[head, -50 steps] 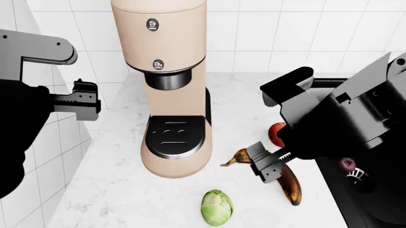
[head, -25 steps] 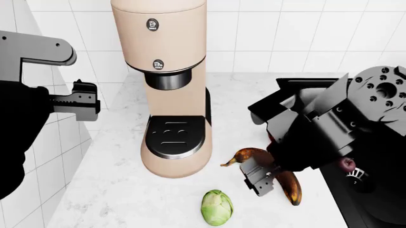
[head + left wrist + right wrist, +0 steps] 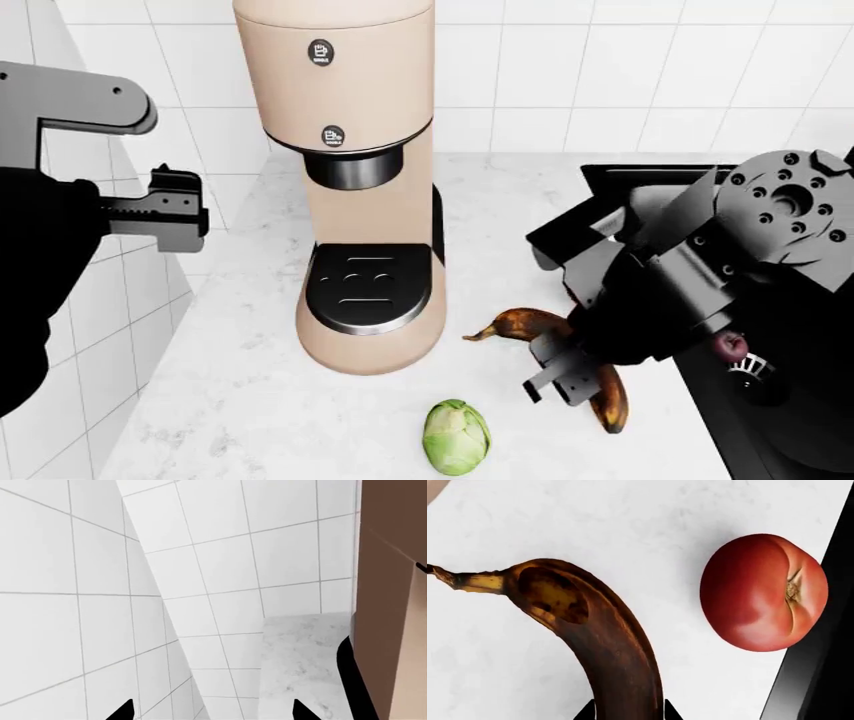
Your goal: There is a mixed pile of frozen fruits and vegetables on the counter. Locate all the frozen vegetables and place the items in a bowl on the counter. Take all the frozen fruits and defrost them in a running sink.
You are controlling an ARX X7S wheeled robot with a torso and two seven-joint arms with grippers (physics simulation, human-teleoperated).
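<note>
Right wrist view is showing your right end effector (image 3: 626, 711) gripping the banana (image 3: 594, 635) on the marble surface (image 3: 560, 525); a tomato (image 3: 760, 592) is lying nearby. Your left end effector (image 3: 167, 222) is hanging released, empty.

You see a dark brown banana (image 3: 607, 645) with a yellow stem; a red tomato (image 3: 762, 592); a pale green cabbage (image 3: 457, 437); a beige coffee machine (image 3: 350, 180) with black trim; white-grey marbled counter (image 3: 254, 400); white wall tiles (image 3: 67, 580).
</note>
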